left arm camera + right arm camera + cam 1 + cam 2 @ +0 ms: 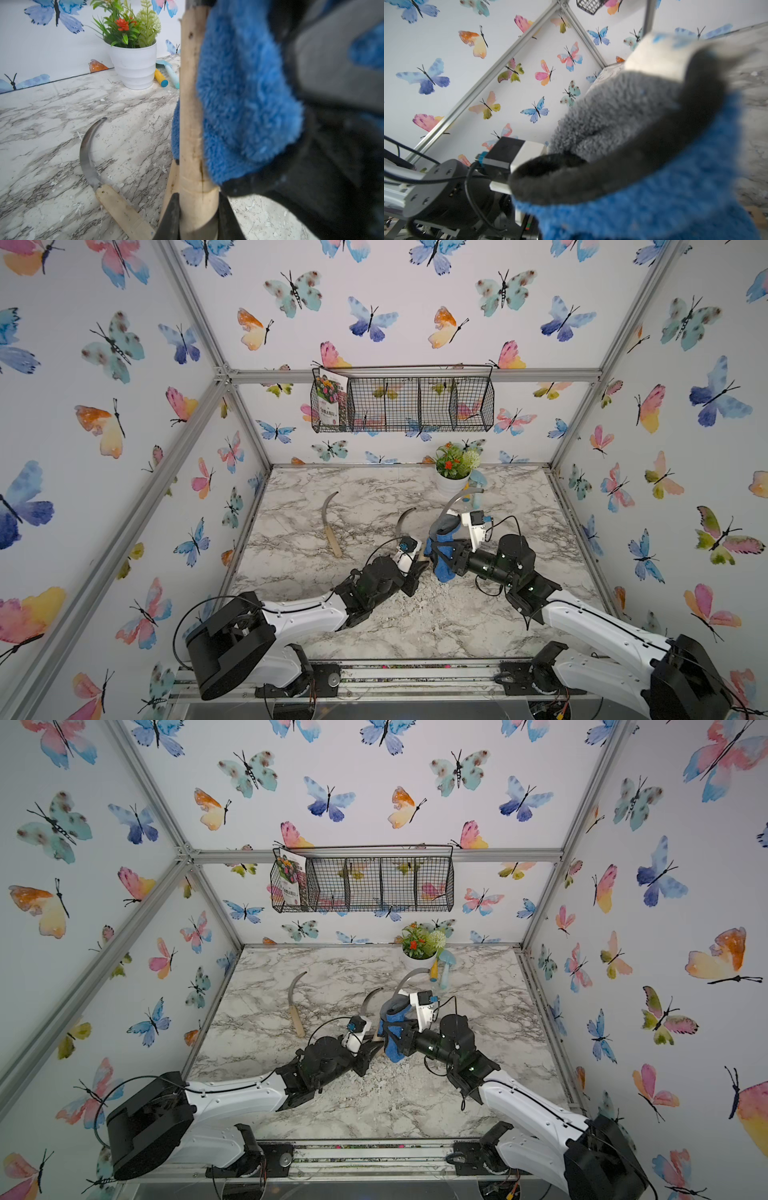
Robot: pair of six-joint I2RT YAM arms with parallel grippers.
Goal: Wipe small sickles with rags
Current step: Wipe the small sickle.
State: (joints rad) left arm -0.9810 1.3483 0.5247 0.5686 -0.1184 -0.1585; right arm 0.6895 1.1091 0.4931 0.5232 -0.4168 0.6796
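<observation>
My left gripper (419, 568) (198, 207) is shut on the pale wooden handle (193, 124) of a small sickle. The handle stands upright, and its grey blade (455, 502) (409, 977) curves up toward the flower pot. My right gripper (440, 551) (395, 1033) is shut on the rag (445, 562) (239, 104) (654, 187), a blue cloth with a dark grey part, pressed against that handle. In the right wrist view the rag hides the fingers. A second sickle (405, 520) (89, 158) lies just left of the held one. A third (330, 526) (296, 1004) lies farther left.
A white pot of flowers (452, 485) (135, 66) stands at the back, with a light-blue trowel (446, 965) beside it. A wire basket (403, 402) hangs on the back wall. White crumbs (419, 597) litter the marble table below the grippers. Metal frame posts bound the table.
</observation>
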